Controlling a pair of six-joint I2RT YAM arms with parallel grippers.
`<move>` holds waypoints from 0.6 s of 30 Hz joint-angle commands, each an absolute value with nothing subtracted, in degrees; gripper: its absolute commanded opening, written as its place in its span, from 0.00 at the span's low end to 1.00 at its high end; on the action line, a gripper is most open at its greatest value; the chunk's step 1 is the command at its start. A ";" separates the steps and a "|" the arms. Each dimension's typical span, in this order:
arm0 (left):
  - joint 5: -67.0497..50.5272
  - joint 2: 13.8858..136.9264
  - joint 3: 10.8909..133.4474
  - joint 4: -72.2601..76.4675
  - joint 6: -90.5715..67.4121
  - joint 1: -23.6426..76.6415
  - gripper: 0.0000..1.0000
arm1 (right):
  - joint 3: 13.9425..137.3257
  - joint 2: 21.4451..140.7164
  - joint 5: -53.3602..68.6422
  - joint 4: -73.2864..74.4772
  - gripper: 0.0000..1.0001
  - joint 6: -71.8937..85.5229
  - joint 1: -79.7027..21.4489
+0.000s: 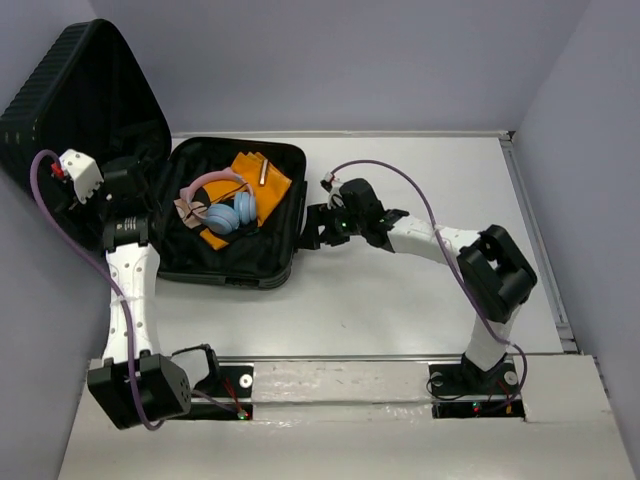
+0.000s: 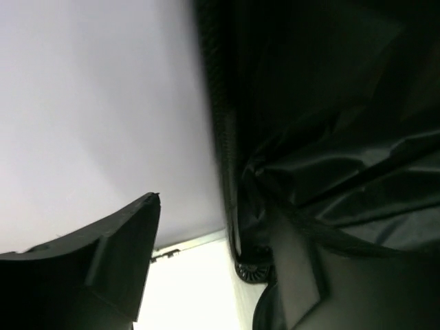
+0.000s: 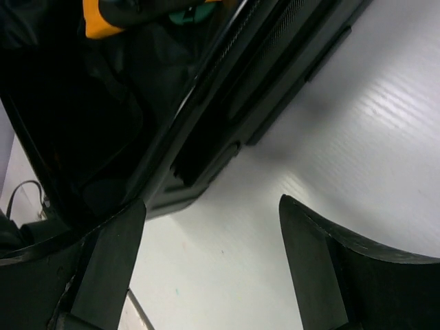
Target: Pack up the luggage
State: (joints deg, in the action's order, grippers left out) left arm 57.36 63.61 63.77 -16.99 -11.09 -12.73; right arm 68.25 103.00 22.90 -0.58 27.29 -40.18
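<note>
The luggage [image 1: 250, 272] lies open on the table, with its ribbed lid [image 1: 80, 90] raised at the back left. An orange cloth [image 1: 262, 180] and pink and blue headphones [image 1: 225, 205] rest inside the base. My left gripper [image 1: 132, 182] is at the lid's lower edge. In the left wrist view, the left gripper [image 2: 216, 206] is open and straddles the lid's rim [image 2: 221, 124]. One finger [image 2: 117, 254] stands clear outside, and the other is on the dark lining [image 2: 344, 172] side. My right gripper [image 1: 312, 226] hangs open beside the base's right wall [image 3: 275, 69], with bare table between its fingers [image 3: 110, 261].
Grey walls close in the white table [image 1: 420, 300] at the back and both sides. The raised lid leans near the left wall. A raised strip [image 1: 535, 230] edges the table on the right. The arm bases [image 1: 470, 385] sit on the near edge.
</note>
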 commanded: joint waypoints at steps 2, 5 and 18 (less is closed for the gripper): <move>63.63 68.19 70.39 -11.34 -8.35 -12.57 0.56 | 77.42 108.71 22.94 -4.22 0.85 30.49 -40.34; 63.28 69.61 71.89 -11.69 -8.26 -12.57 0.36 | 82.17 112.84 22.50 -2.03 0.85 30.32 -40.87; 64.08 66.02 63.20 -3.78 -3.86 -8.53 0.06 | 85.17 114.10 20.48 -0.18 0.84 29.63 -41.92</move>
State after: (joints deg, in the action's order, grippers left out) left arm 63.75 69.30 66.35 -9.28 -5.04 -10.13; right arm 84.01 116.16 23.79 2.07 30.04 -40.16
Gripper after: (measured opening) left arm 0.135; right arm 0.809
